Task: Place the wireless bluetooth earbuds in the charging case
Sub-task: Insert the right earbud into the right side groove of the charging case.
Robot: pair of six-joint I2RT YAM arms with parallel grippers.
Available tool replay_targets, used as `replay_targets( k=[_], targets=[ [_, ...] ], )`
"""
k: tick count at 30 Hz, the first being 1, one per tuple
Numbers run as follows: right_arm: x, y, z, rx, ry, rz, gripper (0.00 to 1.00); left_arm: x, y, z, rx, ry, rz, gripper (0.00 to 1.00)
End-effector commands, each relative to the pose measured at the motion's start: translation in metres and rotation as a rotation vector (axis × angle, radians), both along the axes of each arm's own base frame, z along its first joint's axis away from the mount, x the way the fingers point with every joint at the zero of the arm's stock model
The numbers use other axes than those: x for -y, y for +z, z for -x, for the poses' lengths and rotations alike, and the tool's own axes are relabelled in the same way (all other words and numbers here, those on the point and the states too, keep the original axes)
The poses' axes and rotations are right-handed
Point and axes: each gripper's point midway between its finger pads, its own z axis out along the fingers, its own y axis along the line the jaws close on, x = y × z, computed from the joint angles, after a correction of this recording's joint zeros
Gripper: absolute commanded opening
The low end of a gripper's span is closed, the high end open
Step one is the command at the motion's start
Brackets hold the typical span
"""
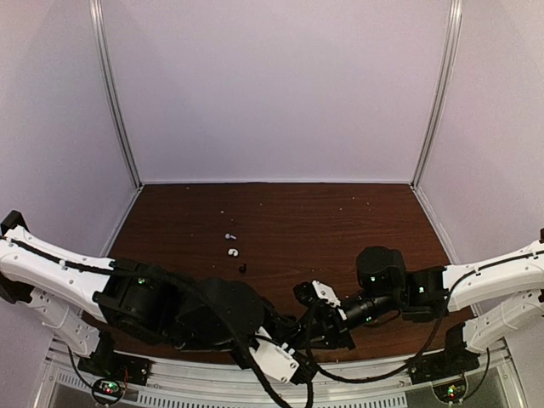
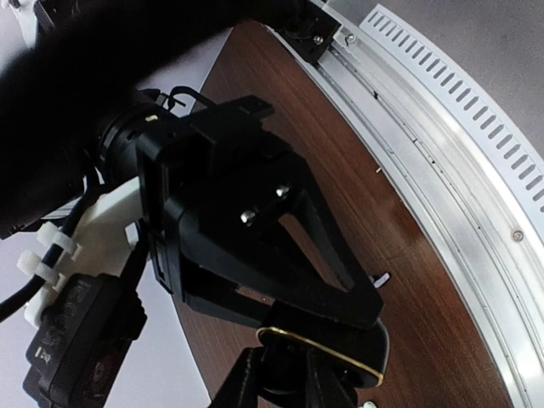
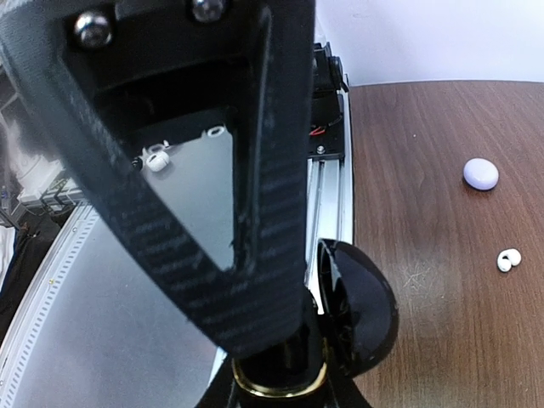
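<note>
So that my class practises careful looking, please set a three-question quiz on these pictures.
1. True or false: the lavender bud lies loose on the table.
2. What colour is the rim of the charging case? A gold, B red, C blue.
3. In the top view, three buds lie in a column. What colour is the one nearest the arms, the black bud aside from its name?

Key: 1 true; 2 A; 3 black.

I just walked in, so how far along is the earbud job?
Nothing visibly seated yet. In hand: the right gripper seems to clamp the black charging case, with the opening left gripper at it. Left: a lavender earbud and a white earbud lie loose on the table.
</note>
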Motion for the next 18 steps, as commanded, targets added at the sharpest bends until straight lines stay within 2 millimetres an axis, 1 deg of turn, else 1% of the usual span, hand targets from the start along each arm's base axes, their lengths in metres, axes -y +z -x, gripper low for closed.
replay_targets(
  k=[1, 4, 7, 14, 18],
  targets=[
    [-0.01, 0.058, 0.005, 0.091, 0.048, -0.201, 0.0, 0.012, 0.001, 0.014, -0.071, -0.035, 0.026, 0.2],
    [-0.006, 0.065, 0.009, 0.121, 0.073, -0.24, 0.0, 0.011, 0.0, 0.014, -0.078, -0.029, 0.027, 0.21],
    [-0.003, 0.066, 0.012, 0.142, 0.09, -0.258, 0.0, 0.009, -0.002, 0.012, -0.073, -0.018, 0.022, 0.21],
    [-0.002, 0.063, 0.012, 0.15, 0.094, -0.247, 0.0, 0.007, 0.003, 0.005, -0.047, 0.015, 0.037, 0.4],
    [-0.001, 0.057, 0.01, 0.151, 0.076, -0.239, 0.0, 0.007, 0.013, 0.005, -0.047, 0.012, 0.059, 0.42]
  ],
)
